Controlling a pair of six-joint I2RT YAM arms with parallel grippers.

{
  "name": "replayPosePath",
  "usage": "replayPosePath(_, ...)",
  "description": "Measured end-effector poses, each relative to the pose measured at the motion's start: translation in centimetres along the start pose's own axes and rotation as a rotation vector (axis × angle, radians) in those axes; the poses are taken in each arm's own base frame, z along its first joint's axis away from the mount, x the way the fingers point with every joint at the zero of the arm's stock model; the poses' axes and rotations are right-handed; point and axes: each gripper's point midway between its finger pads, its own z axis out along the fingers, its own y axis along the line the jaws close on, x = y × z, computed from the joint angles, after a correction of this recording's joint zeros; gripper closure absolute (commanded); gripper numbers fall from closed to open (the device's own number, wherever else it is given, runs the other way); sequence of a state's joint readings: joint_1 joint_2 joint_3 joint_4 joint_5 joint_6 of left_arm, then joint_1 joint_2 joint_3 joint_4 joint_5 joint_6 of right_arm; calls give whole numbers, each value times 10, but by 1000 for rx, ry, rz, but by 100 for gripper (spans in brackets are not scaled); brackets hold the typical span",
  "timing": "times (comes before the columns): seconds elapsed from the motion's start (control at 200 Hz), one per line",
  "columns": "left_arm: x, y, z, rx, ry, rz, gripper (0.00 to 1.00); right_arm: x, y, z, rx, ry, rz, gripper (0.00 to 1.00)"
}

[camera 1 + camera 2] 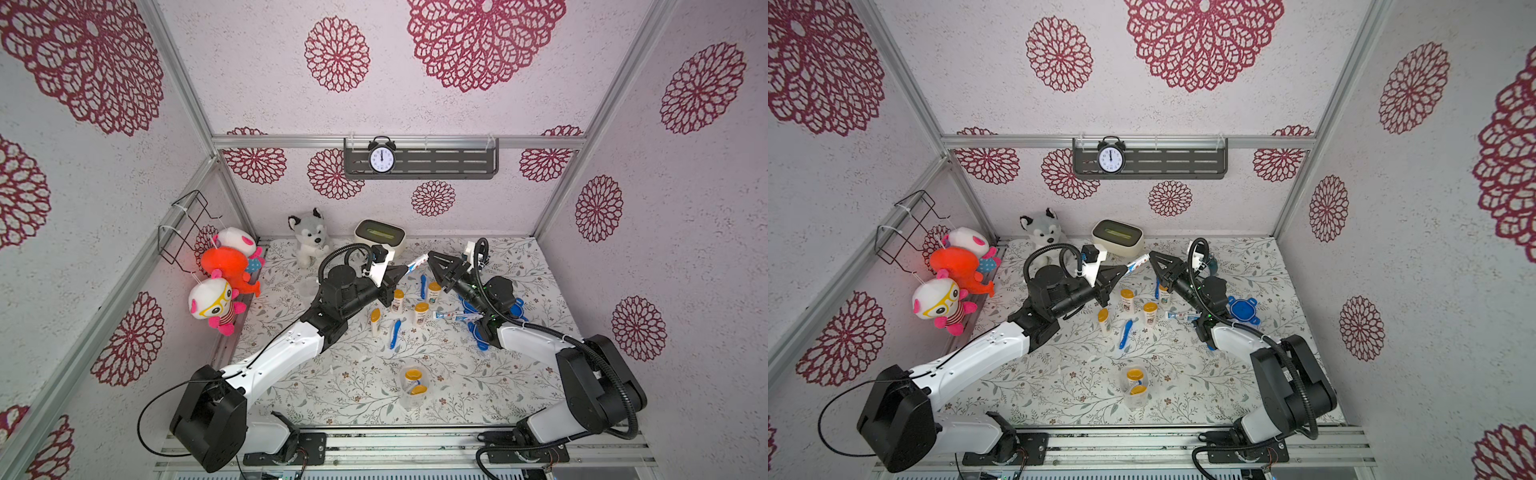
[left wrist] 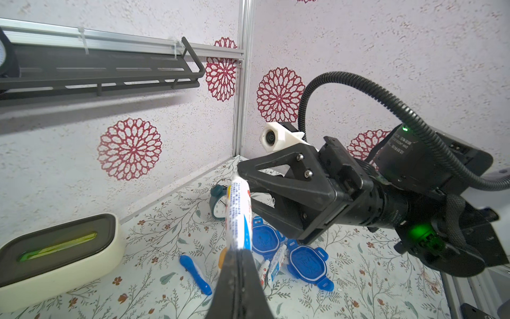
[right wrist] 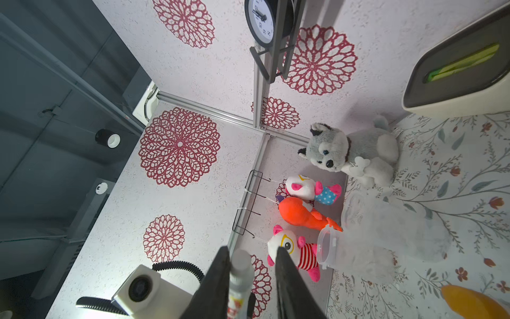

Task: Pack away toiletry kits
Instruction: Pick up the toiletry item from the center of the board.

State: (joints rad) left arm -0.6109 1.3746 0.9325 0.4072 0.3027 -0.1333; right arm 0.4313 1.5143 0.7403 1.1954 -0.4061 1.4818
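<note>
White walls (image 1: pixel 415 112) with crimson rosettes, floral tabletop (image 1: pixel 353 390), grey shelf (image 1: pixel 449 166).

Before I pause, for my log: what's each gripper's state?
Left gripper: shut on the toothpaste tube.
Right gripper: open, jaws straddling that tube's far end, not yet clamped.

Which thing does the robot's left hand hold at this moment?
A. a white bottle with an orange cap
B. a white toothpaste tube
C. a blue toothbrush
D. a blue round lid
B: in the left wrist view the left hand is shut on one end of the white toothpaste tube, and the rest of the tube sticks out beyond its tips.
</note>
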Motion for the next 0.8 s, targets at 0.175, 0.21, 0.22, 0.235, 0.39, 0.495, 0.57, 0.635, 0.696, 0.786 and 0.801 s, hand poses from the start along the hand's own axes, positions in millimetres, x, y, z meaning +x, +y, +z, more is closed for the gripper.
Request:
replayPosePath(0.175, 5, 0, 3, 6, 11, -6, 100, 0, 3, 0, -14, -1, 3, 79)
replayPosePath(0.21, 5, 0, 3, 7, 10, -6, 100, 0, 3, 0, -13, -1, 4, 82)
replayPosePath(0.22, 5, -1, 3, 8, 9, -6, 100, 0, 3, 0, -14, -1, 5, 82)
replayPosePath(0.235, 4, -1, 3, 8, 7, -5, 100, -1, 3, 0, -14, -2, 6, 84)
replayPosePath(0.39, 3, -1, 4, 8, 0, -6, 95, -1, 4, 0, -18, -4, 12, 91)
replayPosePath(0.495, 4, 0, 4, 7, 2, -12, 56, -1, 2, 0, -8, -3, -12, 92)
replayPosePath(0.57, 3, 1, 4, 3, 1, -19, 40, 0, -4, -1, 26, 0, -52, 92)
replayPosePath(0.635, 3, 3, 3, -11, 2, -31, 35, 1, -7, -4, 72, 5, -104, 93)
replayPosePath(0.696, 3, 7, -1, -32, 12, -53, 34, 2, -4, -10, 115, 9, -180, 93)
replayPosePath(0.786, 1, 17, -12, -66, 32, -95, 33, 4, 9, -23, 168, 27, -334, 93)
replayPosePath(0.801, 1, 19, -14, -73, 34, -100, 33, 5, 11, -25, 174, 32, -353, 93)
